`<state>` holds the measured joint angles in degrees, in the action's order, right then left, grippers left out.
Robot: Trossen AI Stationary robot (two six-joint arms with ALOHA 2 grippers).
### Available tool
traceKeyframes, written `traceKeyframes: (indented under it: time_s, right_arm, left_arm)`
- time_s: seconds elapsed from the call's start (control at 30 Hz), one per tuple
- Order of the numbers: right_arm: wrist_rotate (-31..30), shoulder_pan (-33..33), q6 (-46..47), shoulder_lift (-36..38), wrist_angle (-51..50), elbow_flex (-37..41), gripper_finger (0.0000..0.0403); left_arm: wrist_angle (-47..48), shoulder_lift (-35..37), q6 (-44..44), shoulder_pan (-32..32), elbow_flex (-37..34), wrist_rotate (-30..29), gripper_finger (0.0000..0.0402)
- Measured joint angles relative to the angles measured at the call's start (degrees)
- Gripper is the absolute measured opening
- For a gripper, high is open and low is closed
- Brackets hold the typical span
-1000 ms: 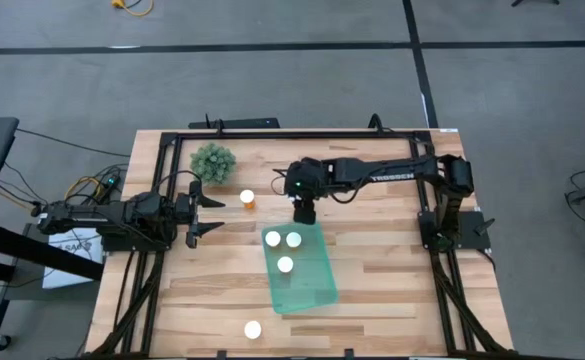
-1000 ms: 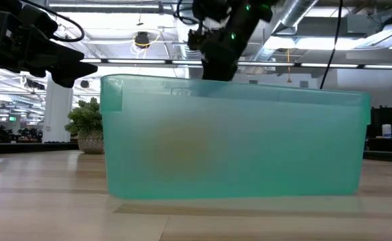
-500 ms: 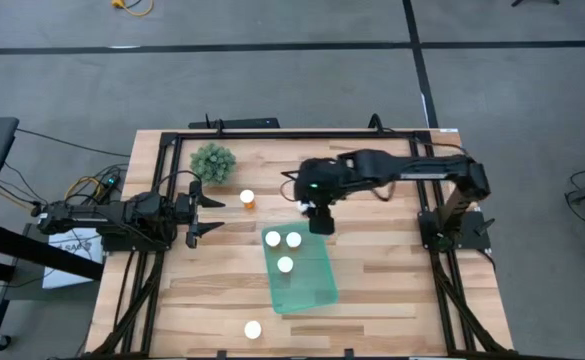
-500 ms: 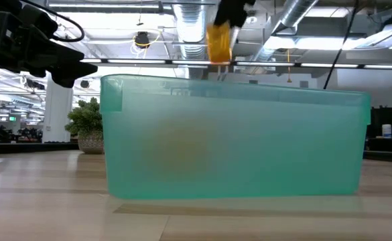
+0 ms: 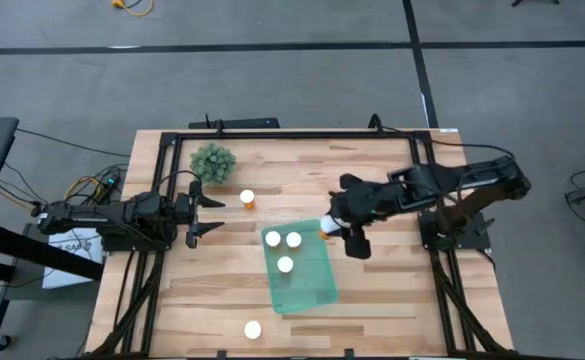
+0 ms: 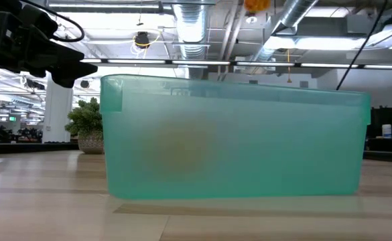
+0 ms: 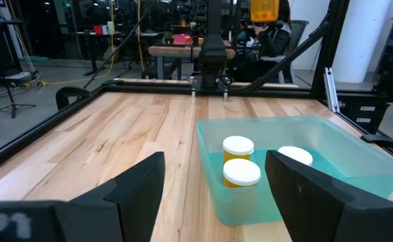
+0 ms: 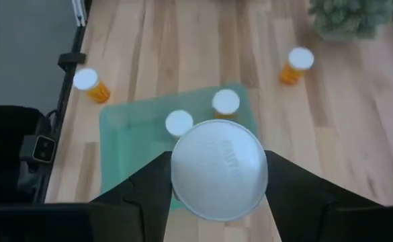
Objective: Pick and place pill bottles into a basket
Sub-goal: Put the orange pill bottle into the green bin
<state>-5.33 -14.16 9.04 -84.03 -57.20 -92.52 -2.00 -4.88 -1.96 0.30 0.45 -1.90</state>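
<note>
The teal basket [image 5: 307,285] lies at the table's middle with three white-capped orange pill bottles [image 5: 285,264] standing in it; they also show in the left wrist view [image 7: 240,173]. One bottle [image 5: 247,198] stands on the table beyond the basket near the plant, another [image 5: 253,328] near the front edge. My right gripper [image 5: 337,228] is shut on a bottle [image 8: 218,168] high above the basket's far right corner. The low view shows that bottle's orange body [image 6: 256,5] at the top edge. My left gripper [image 5: 207,210] is open and empty, left of the basket. My right gripper pinches the bottle between its two fingers [image 8: 149,188], which point down on either side of its white cap [image 8: 218,195]. The cap hides the exact place of contact. The bottle is upright, cap up, lifted clear above the basket, and its orange body [image 7: 264,9] hangs below.
A small bushy green plant [image 5: 213,160] stands at the far left of the table. A black frame [image 5: 302,132] runs around the table top. In the right wrist view the two loose bottles [image 8: 89,84] [image 8: 297,64] stand on bare wood beside the basket [image 8: 125,134].
My right gripper has gone from the basket's far end toward the table's right and near edges, and up, carrying the bottle. In the low view the bottle has risen to the top of the picture.
</note>
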Motion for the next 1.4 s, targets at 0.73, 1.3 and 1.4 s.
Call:
traceKeyframes:
  time_s: [0.73, 1.3, 1.4]
  right_arm:
    - [-0.45, 1.23, 0.37, 5.55, 45.89, 41.29, 0.0197]
    - [2.5, 5.66, -0.57, -7.39, 47.24, 41.3, 0.0202]
    - [2.48, 5.71, -0.64, -7.3, 48.11, 41.25, 0.0202]
  left_arm:
    - [0.0, 0.0, 0.01, -0.01, -0.01, 0.01, 0.0248]
    - [0.0, -0.01, 0.02, -0.01, 0.0, 0.01, 0.0248]
    - [0.0, -0.01, 0.0, 0.01, -0.01, 0.01, 0.0248]
